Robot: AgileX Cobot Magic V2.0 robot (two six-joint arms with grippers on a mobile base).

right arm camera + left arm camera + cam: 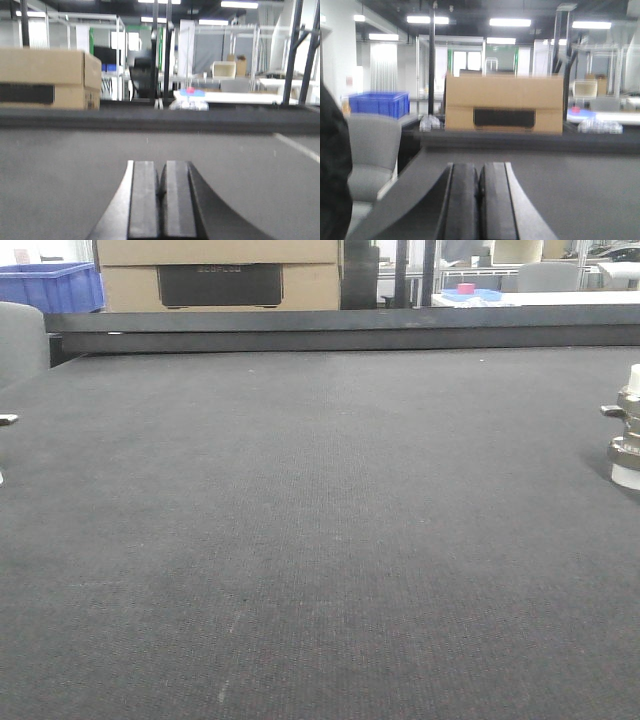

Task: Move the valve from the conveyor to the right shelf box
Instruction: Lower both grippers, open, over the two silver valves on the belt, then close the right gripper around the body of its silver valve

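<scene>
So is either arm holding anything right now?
Nothing. The left fingers and right fingers are shut empty; the valve stands alone on the conveyor.

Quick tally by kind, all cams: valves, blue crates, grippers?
valve: 1
blue crate: 1
grippers: 2 (left gripper, right gripper, both shut)
Total: 4
Cropped metal piece at front view's left edge: cannot tell, not counted.
</scene>
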